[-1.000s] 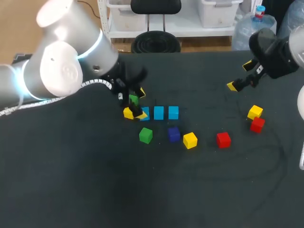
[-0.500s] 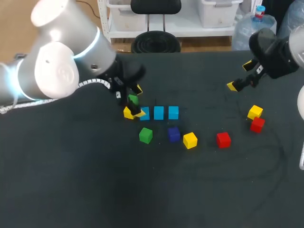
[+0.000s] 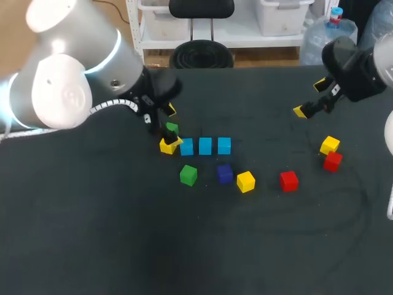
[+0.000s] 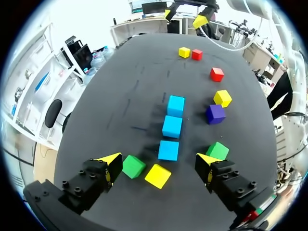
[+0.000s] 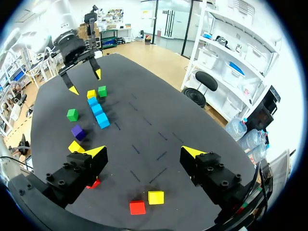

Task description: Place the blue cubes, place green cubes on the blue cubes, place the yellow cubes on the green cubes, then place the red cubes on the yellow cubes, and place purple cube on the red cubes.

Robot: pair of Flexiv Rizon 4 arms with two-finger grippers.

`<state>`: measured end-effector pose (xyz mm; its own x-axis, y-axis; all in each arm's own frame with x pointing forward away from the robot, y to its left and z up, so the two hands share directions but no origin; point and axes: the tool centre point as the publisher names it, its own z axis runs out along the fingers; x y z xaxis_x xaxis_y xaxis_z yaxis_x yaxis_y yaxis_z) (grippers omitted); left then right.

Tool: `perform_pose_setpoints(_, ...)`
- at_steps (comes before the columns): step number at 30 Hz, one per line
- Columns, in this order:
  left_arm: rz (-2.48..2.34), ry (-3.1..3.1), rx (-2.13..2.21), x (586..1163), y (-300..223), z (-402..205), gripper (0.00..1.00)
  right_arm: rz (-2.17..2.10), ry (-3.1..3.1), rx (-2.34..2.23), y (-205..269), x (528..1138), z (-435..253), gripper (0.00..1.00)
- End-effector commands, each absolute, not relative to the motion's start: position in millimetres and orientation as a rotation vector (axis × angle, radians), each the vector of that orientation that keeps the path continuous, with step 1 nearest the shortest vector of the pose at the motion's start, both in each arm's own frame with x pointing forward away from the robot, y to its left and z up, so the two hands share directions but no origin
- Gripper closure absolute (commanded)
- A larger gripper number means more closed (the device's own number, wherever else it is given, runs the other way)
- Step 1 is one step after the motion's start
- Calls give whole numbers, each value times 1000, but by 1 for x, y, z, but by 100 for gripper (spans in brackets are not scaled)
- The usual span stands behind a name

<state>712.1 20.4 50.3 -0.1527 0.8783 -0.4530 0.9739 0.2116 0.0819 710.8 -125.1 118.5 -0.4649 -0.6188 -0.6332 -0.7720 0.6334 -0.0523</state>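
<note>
Blue cubes (image 3: pixel 205 145) in a row mid-worktop (image 3: pixel 92 233); green cube (image 4: pixel 133 166) and yellow cube (image 4: pixel 158 175) at the row's near end, lying between wide-open, empty left jaws. Right jaws also wide open, empty, well apart. Probably light, rigid, smooth; best pinched across opposite flat faces.

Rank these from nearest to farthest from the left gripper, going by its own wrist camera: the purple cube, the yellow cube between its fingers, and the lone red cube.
1. The yellow cube, lying between the open fingers of the left gripper.
2. The purple cube, ahead and off to one side.
3. The red cube, farther ahead on that same side, beyond the purple one.
</note>
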Motion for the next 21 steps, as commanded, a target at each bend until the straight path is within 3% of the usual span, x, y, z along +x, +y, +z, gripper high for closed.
perform_pose_setpoints(1,-296,2103,1691,710,20,57,0,314,2234,-1078,-125,710,119,0)
perform_pose_setpoints(21,-239,2095,1654,683,26,84,0,314,2234,-1078,-125,710,119,0)
